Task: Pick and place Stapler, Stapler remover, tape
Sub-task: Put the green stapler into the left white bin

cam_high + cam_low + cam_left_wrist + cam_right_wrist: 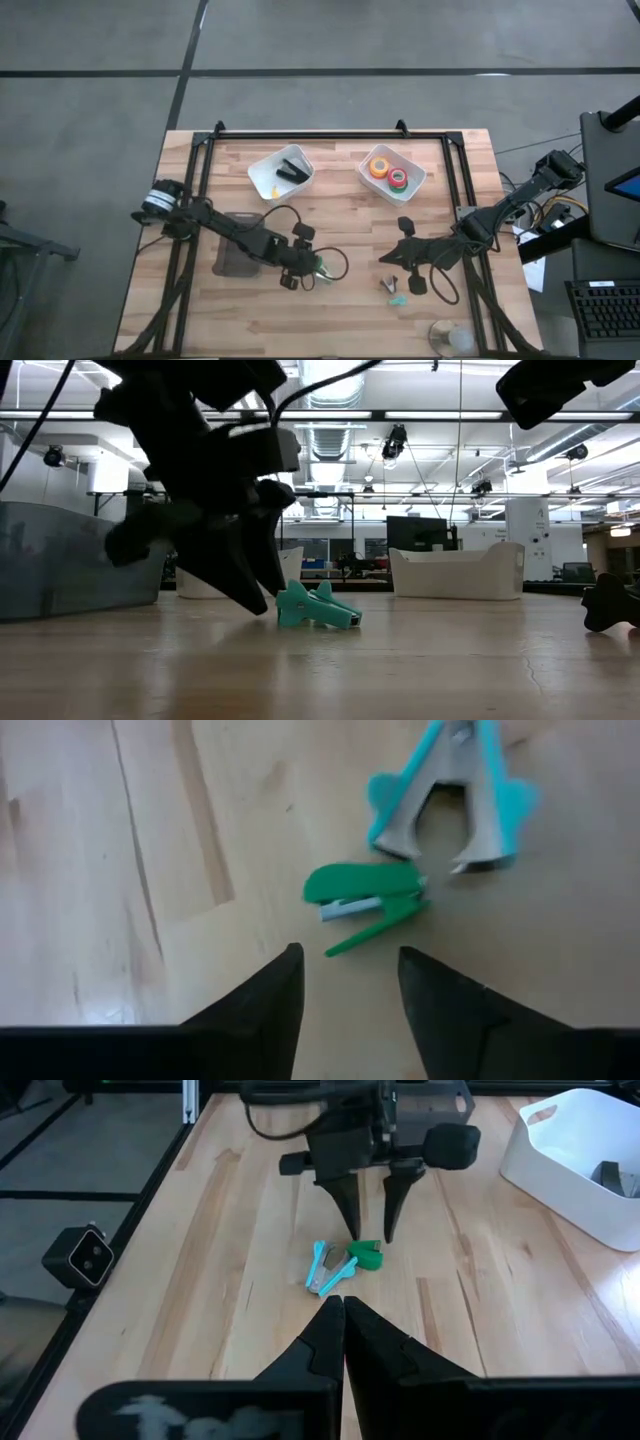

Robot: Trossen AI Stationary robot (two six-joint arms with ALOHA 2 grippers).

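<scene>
Left gripper (350, 952): released, fingers parted, nothing between them. It is low over the table's middle.

Green mini stapler (365, 892): on the wood just ahead of the fingertips, lying at a slant, not yet straddled. Teal remover (470, 765) is just beyond it, claws pointing toward it. The two are very near, and I cannot tell whether they touch.

My read is that this is the approach to a pick. To do it well, I advance until the fingers bracket one piece only. I turn the wrist so they close across its narrow sides, and go down almost to the wood before closing. The risk is nudging the neighbour or pinching both.

Right gripper (343, 1302): clenched and empty, waiting opposite, well apart from the pieces.
</scene>
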